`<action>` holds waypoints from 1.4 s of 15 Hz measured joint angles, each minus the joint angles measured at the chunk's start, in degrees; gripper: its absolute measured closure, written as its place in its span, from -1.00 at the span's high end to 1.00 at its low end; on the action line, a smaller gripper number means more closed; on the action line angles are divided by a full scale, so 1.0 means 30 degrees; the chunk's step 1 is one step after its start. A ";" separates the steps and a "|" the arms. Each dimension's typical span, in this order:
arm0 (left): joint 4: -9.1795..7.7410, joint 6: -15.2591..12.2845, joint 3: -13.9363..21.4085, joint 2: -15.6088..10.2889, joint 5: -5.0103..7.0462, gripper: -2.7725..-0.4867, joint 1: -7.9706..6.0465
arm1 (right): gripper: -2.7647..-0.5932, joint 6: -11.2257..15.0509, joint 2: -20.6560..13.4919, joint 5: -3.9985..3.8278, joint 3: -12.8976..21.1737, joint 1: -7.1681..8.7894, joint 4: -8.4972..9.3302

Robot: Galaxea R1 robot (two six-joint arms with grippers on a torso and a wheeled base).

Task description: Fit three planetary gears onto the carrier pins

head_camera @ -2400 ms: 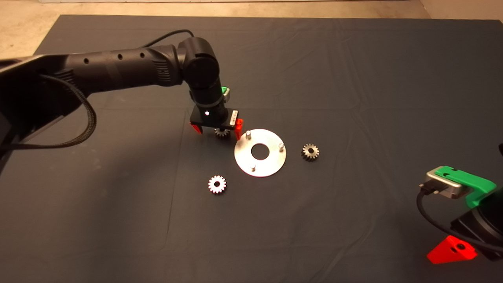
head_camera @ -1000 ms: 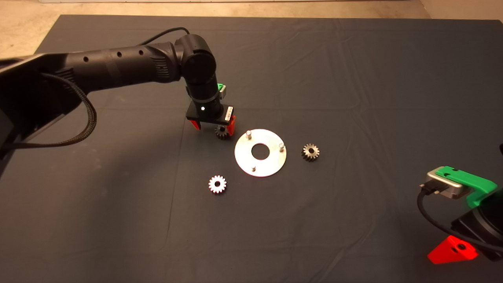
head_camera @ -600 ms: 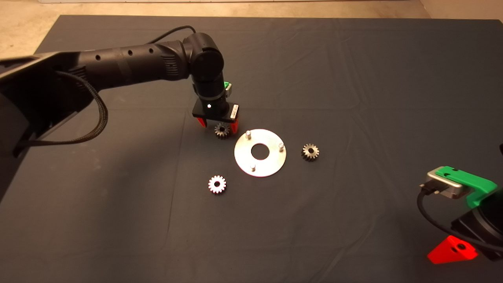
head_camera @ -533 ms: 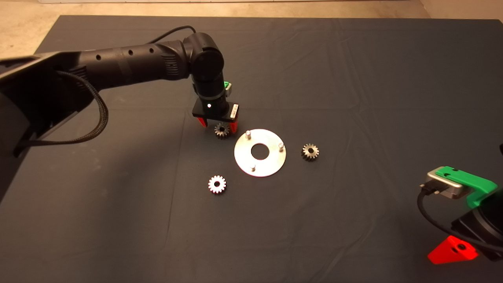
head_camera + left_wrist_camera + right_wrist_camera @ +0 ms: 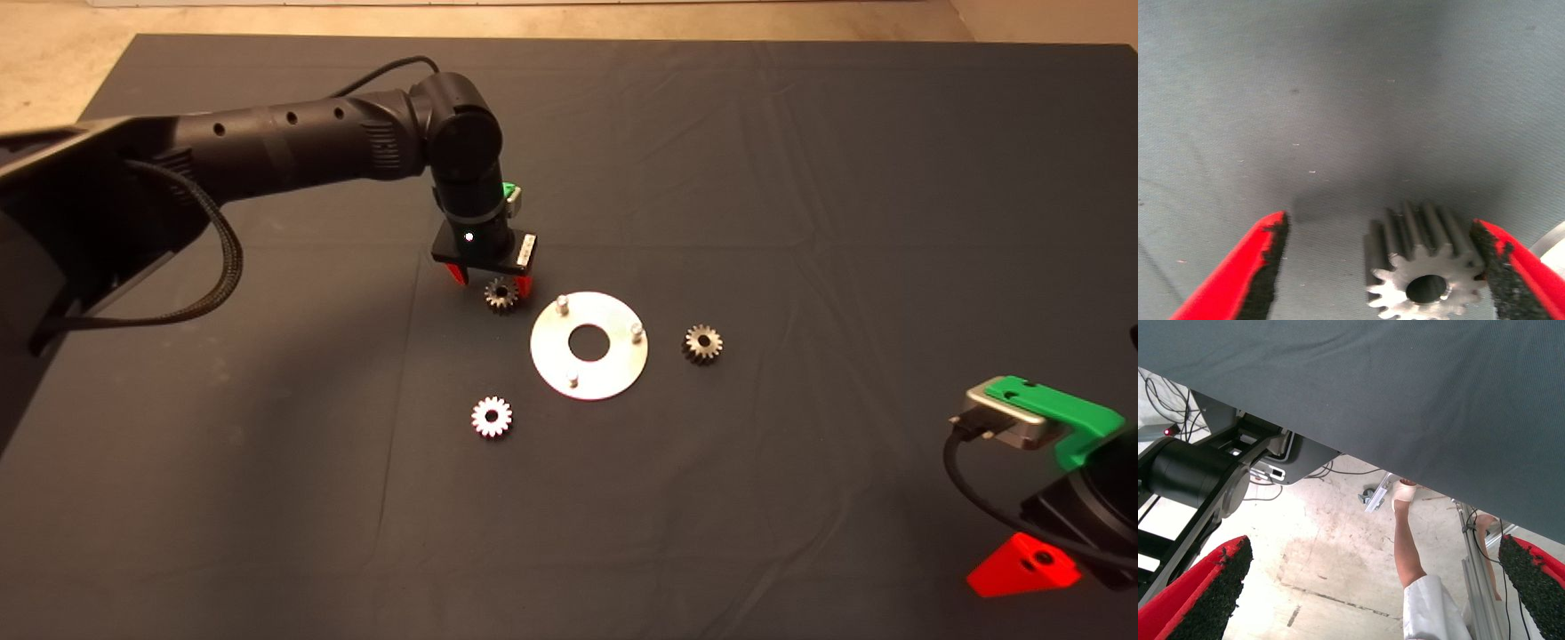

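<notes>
A flat silver disc (image 5: 613, 364) lies mid-mat with three upright carrier pins (image 5: 562, 305), (image 5: 637, 331), (image 5: 572, 380) near its rim, all bare. One planetary gear (image 5: 501, 294) lies just left of the disc, and my left gripper (image 5: 492, 280) stands over it, fingers straddling it. In the left wrist view that gear (image 5: 1425, 267) touches one pad (image 5: 1491, 260), while the other pad (image 5: 1268, 257) stands apart; the left gripper (image 5: 1379, 227) is open. Two more gears lie flat on the mat, one in front of the disc (image 5: 491, 416) and one to its right (image 5: 702, 344).
My right gripper (image 5: 1022, 569) waits at the lower right edge of the mat, open. Its wrist view shows the mat's edge (image 5: 1405, 400), the floor beyond, a black stand (image 5: 1198, 480) and a person's leg (image 5: 1408, 540).
The left gripper's fingers have drawn closer together around the gear beside the disc and the wrist has shifted slightly. The gear, disc and right arm have not moved.
</notes>
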 joint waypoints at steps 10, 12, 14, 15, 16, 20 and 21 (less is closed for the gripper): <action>-0.0037 0.0321 -0.0081 0.0000 -0.0092 0.03 0.0065 | 0.99 0.0008 0.0000 -0.0008 0.0000 0.0004 0.0000; -0.0150 -0.0082 -0.0081 0.0000 -0.0081 0.03 0.0065 | 0.99 0.0008 0.0000 -0.0016 0.0000 0.0000 0.0000; -0.0211 -0.0560 -0.0081 0.0000 -0.0053 0.03 0.0065 | 0.99 0.0008 0.0000 -0.0010 0.0000 0.0007 0.0000; -0.0223 -0.0682 -0.0053 0.0000 -0.0038 0.03 0.0065 | 0.99 0.0008 0.0000 0.0000 0.0000 0.0003 0.0000; -0.0240 -0.0699 -0.0045 0.0000 -0.0017 0.03 0.0073 | 0.99 0.0008 0.0000 -0.0008 0.0000 0.0000 0.0000; -0.0502 -0.0920 -0.0037 0.0003 0.0045 0.03 0.0107 | 0.99 0.0008 -0.0002 -0.0008 0.0000 0.0002 0.0000; -0.0647 -0.1101 0.0037 0.0004 0.0057 0.03 0.0110 | 0.99 0.0008 0.0000 0.0000 0.0000 0.0001 0.0000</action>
